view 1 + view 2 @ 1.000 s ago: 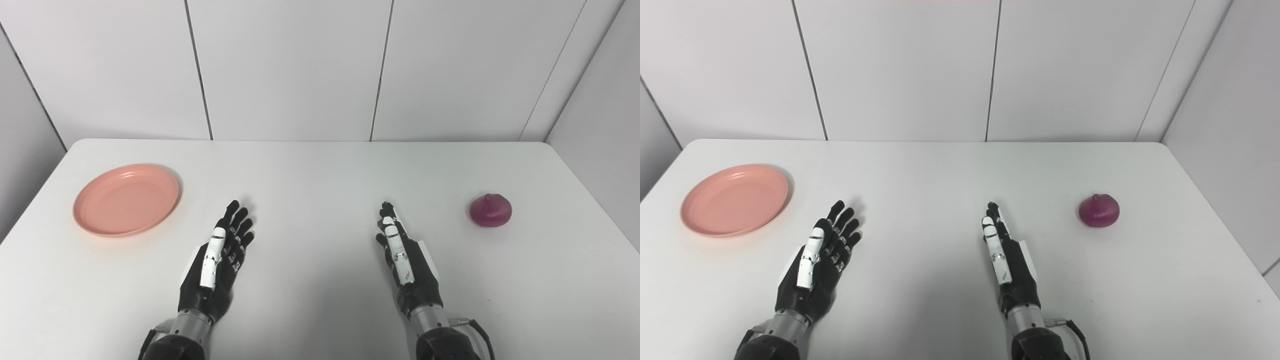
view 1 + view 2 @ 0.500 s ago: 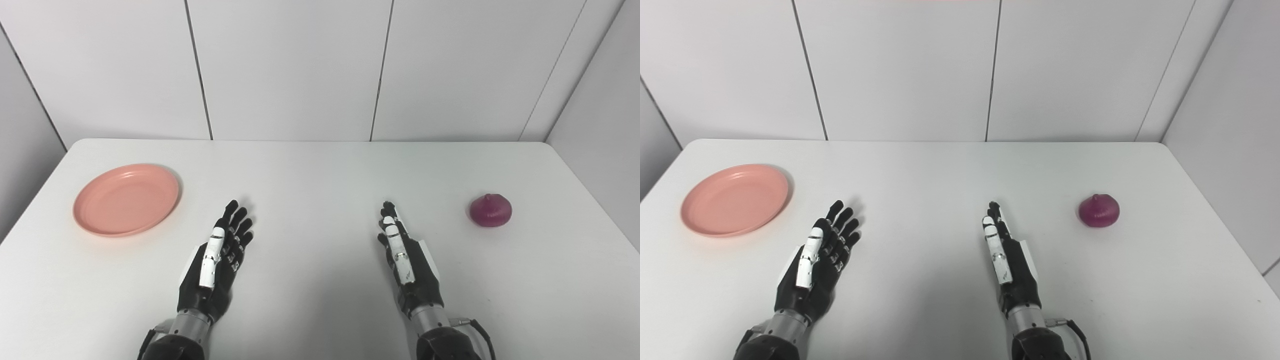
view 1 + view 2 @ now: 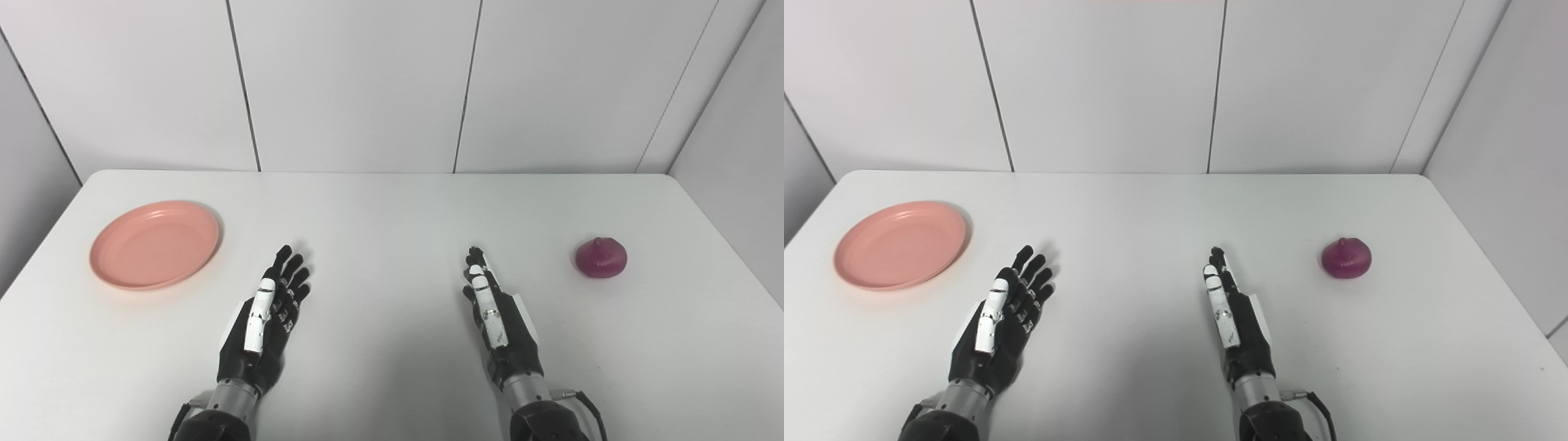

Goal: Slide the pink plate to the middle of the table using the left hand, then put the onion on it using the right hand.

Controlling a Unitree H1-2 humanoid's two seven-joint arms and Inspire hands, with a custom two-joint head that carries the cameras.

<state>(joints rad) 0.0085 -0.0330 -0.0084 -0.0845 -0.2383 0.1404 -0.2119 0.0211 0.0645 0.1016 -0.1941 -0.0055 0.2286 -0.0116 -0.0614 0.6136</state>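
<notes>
A pink plate lies flat and empty at the left side of the white table. A purple-red onion sits on the table at the right side. My left hand rests low over the table, right of and nearer than the plate, fingers stretched out and apart, holding nothing. My right hand lies edge-up left of the onion and well apart from it, fingers straight, holding nothing.
Bare tabletop spreads between the two hands and beyond them to the back edge. White wall panels rise right behind the table. The table's right edge runs about two onion widths from the onion.
</notes>
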